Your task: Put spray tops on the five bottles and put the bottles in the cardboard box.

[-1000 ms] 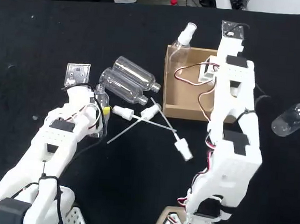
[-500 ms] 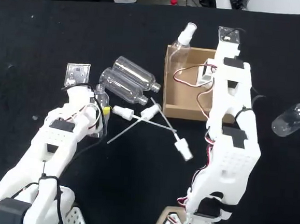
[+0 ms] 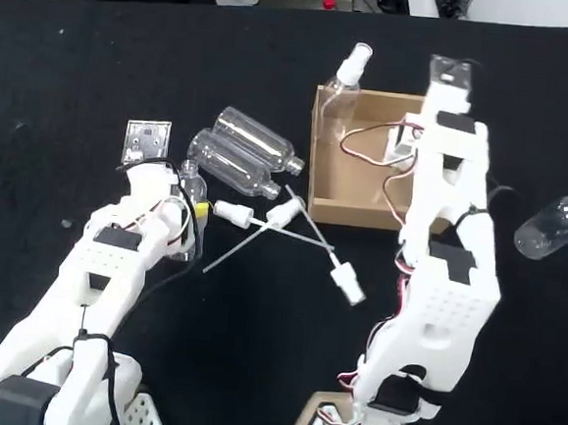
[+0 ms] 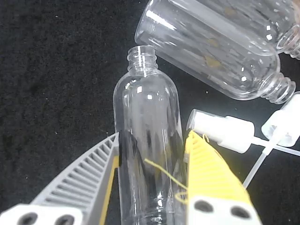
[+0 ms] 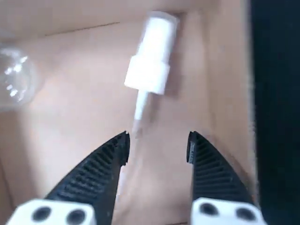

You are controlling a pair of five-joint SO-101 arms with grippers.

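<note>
Cardboard surrounds the right jaws, which hang open inside the box (image 3: 315, 166) over a loose top (image 5: 150, 61). Its thin tube points back toward them and runs on past 1 jaw tip, with nothing gripped. A capped bottle (image 3: 343, 84) stands in the box's far corner. The left jaws are closed on an uncapped bottle (image 4: 147, 140), 1 jaw on each side of its body, its open neck pointing away from the wrist. Whether it rests on the tabletop (image 3: 80, 59) I cannot tell. 2 more bare bottles (image 3: 239, 165) lie side by side, touching, just beyond it. 3 tops (image 3: 284, 213) lie scattered between them and the box, and a 5th bottle (image 3: 554, 226) lies well apart on the other side of the right arm. By my reading, 1 bottle of 5 is finished, and the step in hand is fetching the loose top from the box for the bottle the left arm holds. The next move calls for lowering the right jaws, closing on the top's white collar rather than the tube, and lifting clear of the box wall. The tube then has to be fed into the open neck.
</note>
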